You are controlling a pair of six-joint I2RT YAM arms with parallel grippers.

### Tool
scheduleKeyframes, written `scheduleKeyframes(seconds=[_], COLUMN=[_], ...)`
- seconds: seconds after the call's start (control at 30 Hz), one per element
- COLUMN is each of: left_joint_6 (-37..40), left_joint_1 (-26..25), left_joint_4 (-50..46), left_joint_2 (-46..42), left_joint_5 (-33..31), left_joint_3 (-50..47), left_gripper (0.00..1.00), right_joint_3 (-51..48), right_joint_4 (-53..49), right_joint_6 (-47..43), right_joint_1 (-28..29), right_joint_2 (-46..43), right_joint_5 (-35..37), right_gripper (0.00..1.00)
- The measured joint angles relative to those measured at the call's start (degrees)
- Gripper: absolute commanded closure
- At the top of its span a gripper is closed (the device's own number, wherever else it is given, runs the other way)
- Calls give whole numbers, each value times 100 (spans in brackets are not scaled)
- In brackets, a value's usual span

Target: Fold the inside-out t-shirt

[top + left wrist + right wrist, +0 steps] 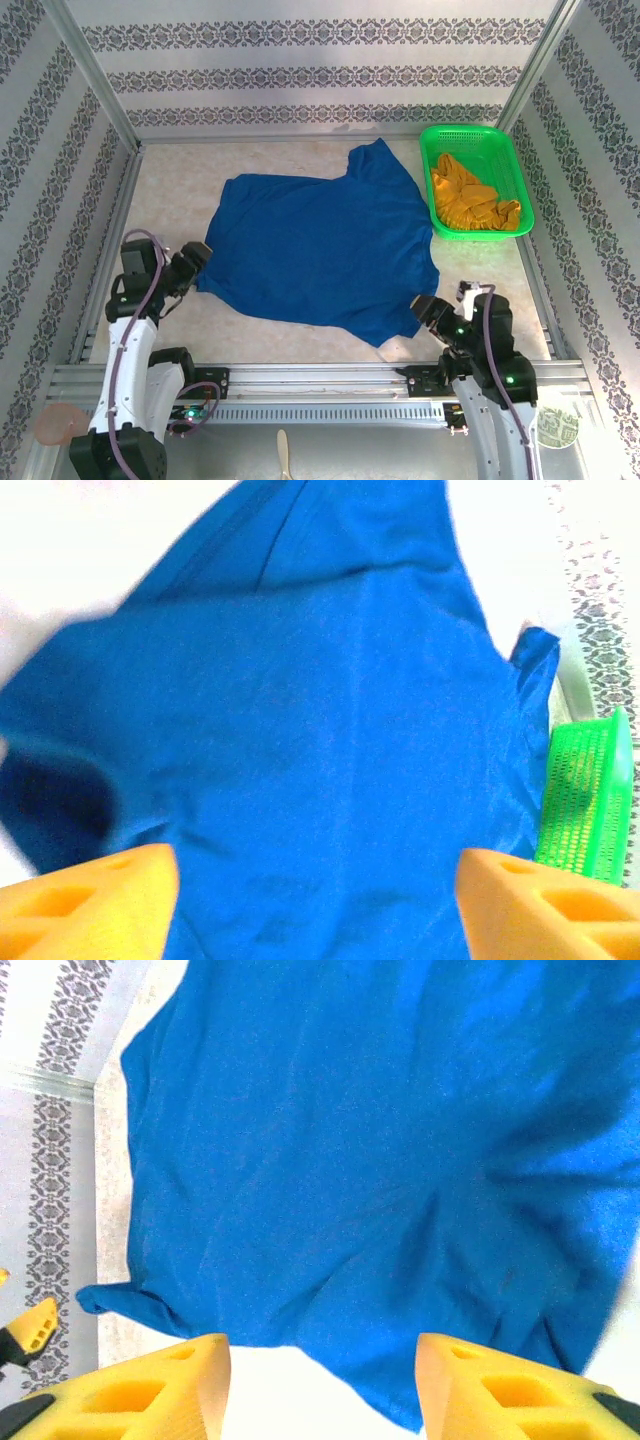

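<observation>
Pale table (180, 190), patterned walls (300, 80), royal-blue t-shirt (320, 250) spread at centre, left claw (193, 257) wide at its 9 o'clock edge, right claw (428, 310) wide at 5 o'clock, green basket (480, 233) at 2 o'clock

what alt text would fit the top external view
A blue t-shirt lies spread on the table, the left gripper at its left edge and the right gripper at its near right corner. A green basket holding a mustard garment sits far right.
</observation>
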Motion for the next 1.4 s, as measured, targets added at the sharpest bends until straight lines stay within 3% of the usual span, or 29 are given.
scheduleKeyframes(seconds=[0.07,0.2,0.3,0.4,0.6,0.8,1.07,1.23,1.4], left_joint_6=[184,455,588,645,984,1453,2120,2068,1578], left_joint_1=[0,0,0,-66,-986,-1351,-1322,-1263,-1224], left_joint_4=[-116,-181,-133,48,323,400,-619,-1405,-1668], left_joint_2=[96,339,704,1322,3342,5630,8588,9696,9820], left_joint_5=[-166,-337,-256,31,74,-577,-1604,-1786,-1827], left_joint_3=[511,1272,1582,1768,2629,4282,7740,9265,9283], left_gripper=[12,8,1,0,0,0,29,31,30], right_joint_3=[452,855,841,649,391,951,2190,2594,2597], right_joint_4=[-400,-682,-531,120,2031,3628,4905,5169,5289], right_joint_6=[17,107,173,240,299,90,-44,50,293], right_joint_1=[0,0,0,0,282,1373,1912,1910,1906], right_joint_2=[2,68,358,879,2785,5189,7923,8922,9300], right_joint_5=[232,439,417,326,404,1237,2186,2435,2544], right_gripper=[47,47,47,47,47,46,45,44,44])
